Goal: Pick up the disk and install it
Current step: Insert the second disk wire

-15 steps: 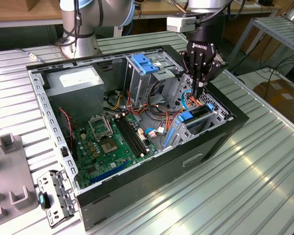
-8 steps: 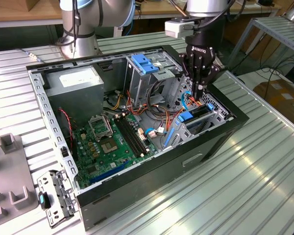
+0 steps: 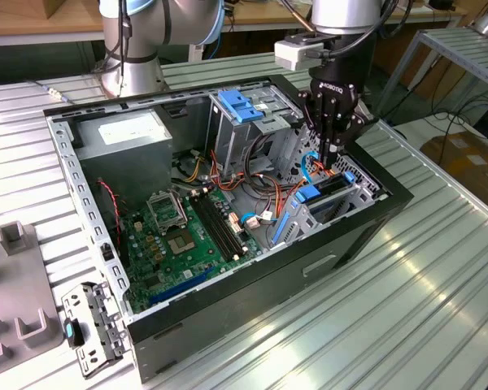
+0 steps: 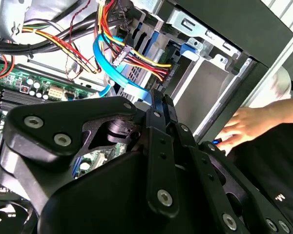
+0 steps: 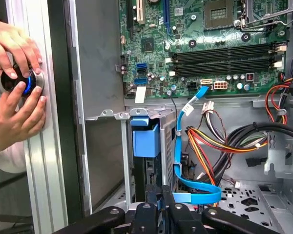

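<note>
Status: you have the gripper (image 3: pixel 332 153) lowered over the drive cage (image 3: pixel 342 195) at the front corner of the open computer case (image 3: pixel 228 268), on the exterior view's right. Its fingers (image 5: pixel 156 207) stand close together, pressed nearly flat; what sits between them you cannot tell.

The disk (image 5: pixel 145 141): judged to be the blue-railed unit standing edge-on in the cage bay, directly below the fingers in the first wrist view, with its blue carrier tab (image 3: pixel 308 193) showing in the exterior view. It looks at least partly seated. Pick-up appears done; full seating and release remain unconfirmed.

Count, as visible:
- Arm with gripper: one.
- Disk in the bay: one.
- Upper blue drive bracket (image 3: pixel 242 106): one.
- Power-supply box (image 3: pixel 130 134): one.
- Motherboard (image 3: pixel 183 240): one.
- Flat blue data cable (image 5: pixel 185 146): one in the first wrist view.
- A person's hands (image 5: pixel 17 105): two, on a small round device (image 5: pixel 27 83) beside the case.
</note>
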Robot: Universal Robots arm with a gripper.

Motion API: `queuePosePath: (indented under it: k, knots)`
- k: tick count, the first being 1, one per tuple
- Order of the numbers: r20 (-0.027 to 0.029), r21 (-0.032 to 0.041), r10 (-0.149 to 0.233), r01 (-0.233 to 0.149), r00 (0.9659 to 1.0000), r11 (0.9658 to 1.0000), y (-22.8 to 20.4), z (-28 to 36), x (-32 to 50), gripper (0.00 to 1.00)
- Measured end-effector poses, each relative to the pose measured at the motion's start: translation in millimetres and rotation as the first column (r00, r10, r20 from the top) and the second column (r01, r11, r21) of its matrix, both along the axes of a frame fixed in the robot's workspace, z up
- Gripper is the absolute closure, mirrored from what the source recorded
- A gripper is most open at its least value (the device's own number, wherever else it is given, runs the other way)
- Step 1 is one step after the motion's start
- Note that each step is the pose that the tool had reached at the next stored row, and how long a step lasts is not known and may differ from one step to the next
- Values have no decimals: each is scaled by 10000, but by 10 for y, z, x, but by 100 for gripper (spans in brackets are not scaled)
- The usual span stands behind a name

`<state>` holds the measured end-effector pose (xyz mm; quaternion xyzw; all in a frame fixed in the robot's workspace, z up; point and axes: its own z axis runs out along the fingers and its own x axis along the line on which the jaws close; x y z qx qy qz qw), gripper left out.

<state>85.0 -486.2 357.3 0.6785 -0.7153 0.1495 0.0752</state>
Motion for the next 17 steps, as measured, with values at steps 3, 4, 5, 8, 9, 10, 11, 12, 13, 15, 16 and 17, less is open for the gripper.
queuePosePath:
  k: [3, 4, 5, 8, 9, 10, 11, 12, 13, 15, 16, 17]
  knots:
    - [109, 177, -1, -1, 9999, 9998, -31, -8, -19, 84]
    - [140, 228, -2, -1, 9999, 9997, -39, -10, -26, 84]
    - [195, 318, -4, -2, 9998, 9995, -54, -14, -40, 84]
    - [285, 455, -6, -7, 9996, 9990, -88, -24, -64, 84]
    - [310, 496, -8, -8, 9995, 9988, -100, -27, -70, 84]
    - [336, 542, -9, -9, 9994, 9985, -114, -31, -78, 84]
    - [361, 585, -11, -10, 9993, 9983, -128, -34, -84, 84]
    - [381, 620, -13, -11, 9993, 9981, -139, -36, -89, 84]
    - [430, 710, -16, -15, 9991, 9975, -168, -42, -97, 84]
    - [511, 894, -24, -22, 9987, 9960, -214, -51, -106, 84]
    - [545, 984, -29, -25, 9985, 9951, -234, -55, -109, 84]
    - [575, 1067, -34, -28, 9983, 9943, -252, -59, -114, 84]
